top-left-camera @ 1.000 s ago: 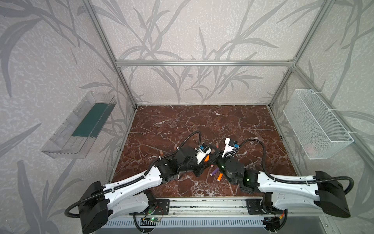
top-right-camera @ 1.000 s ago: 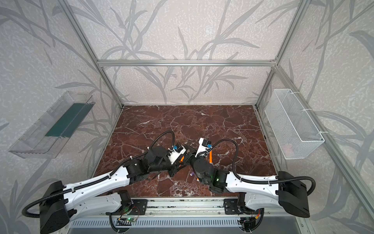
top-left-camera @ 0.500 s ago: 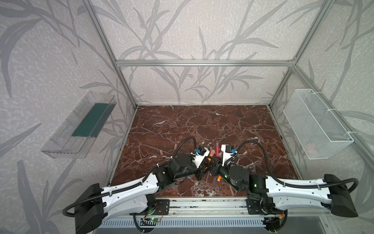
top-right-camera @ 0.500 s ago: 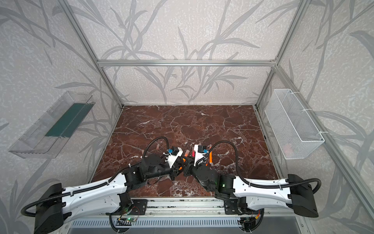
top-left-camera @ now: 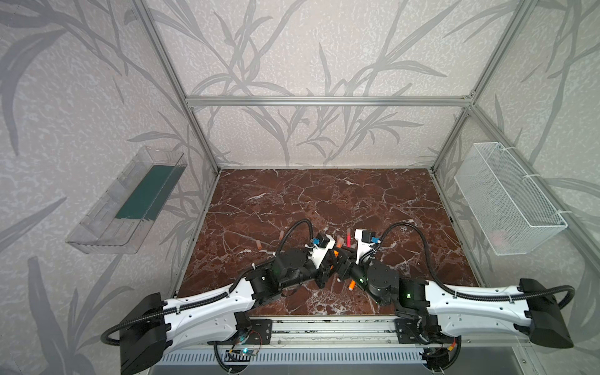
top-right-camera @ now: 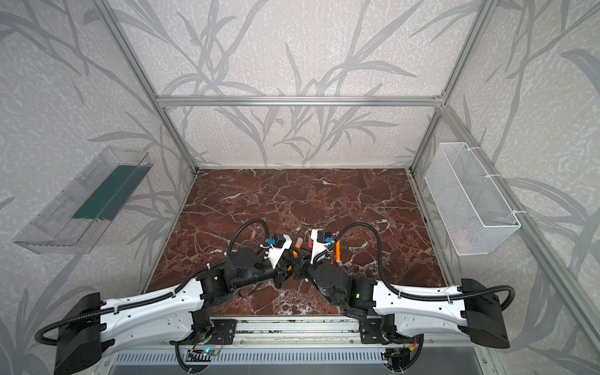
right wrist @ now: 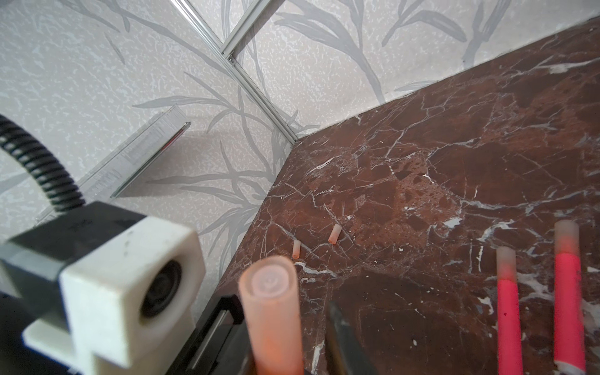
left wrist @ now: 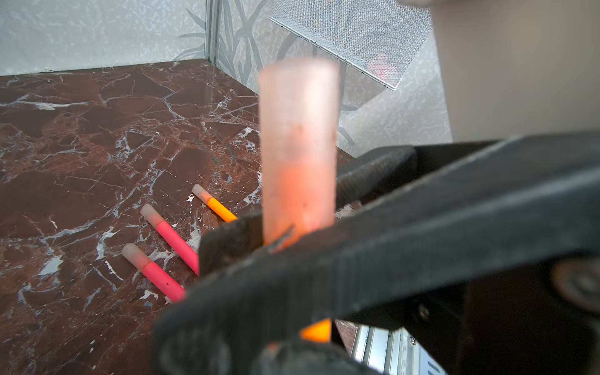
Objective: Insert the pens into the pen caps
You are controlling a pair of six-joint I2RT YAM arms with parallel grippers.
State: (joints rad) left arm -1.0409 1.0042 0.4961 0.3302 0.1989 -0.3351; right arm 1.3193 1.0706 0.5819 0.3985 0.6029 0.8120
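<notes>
An orange pen [left wrist: 316, 331] stands upright between the two grippers at the front middle of the table, with a pale peach pen cap [left wrist: 298, 146] on its upper end. My left gripper [top-left-camera: 332, 261] is shut on the pen's orange barrel below the cap. My right gripper [top-left-camera: 343, 259] is open around the cap [right wrist: 269, 311], and a gap shows between the cap and one finger [right wrist: 341, 337]. Two pink pens [right wrist: 508, 308] [right wrist: 568, 292] and another orange pen [left wrist: 216, 206] lie capped on the table. Two loose pen caps [right wrist: 334, 233] [right wrist: 295, 250] lie to the left.
In both top views a white mesh basket [top-left-camera: 506, 201] hangs on the right wall and a clear tray [top-left-camera: 130, 201] on the left wall. An orange pen [top-left-camera: 351, 285] lies by the right wrist near the front. The aluminium rail [top-left-camera: 324, 328] runs along the table's front edge.
My right gripper has opened a little, with the cap still between its fingers. Both wrists have shifted slightly, and a pink pen behind them has come into view. The left grip is unchanged.
</notes>
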